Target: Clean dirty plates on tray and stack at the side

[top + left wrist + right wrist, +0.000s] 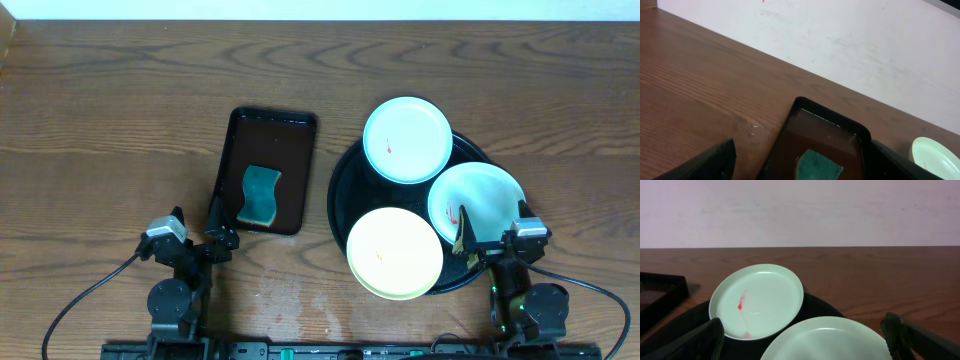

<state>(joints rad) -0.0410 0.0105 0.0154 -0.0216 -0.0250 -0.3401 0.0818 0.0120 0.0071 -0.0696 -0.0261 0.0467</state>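
Currently my right gripper (490, 228) gapes wide at the near edge of the rightmost plate (485, 190) on the tray (342, 195); left gripper (196, 215) open less wide.

Plates (407, 140) hide much of the tray (345, 185); left wrist view crops the sponge (820, 167).

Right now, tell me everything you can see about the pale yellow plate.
The pale yellow plate is round, shallow and smooth, maybe plastic. It lies face up on the near part of the round black tray, reaching over its rim. A small red smear sits left of its middle. Nothing lies on it.
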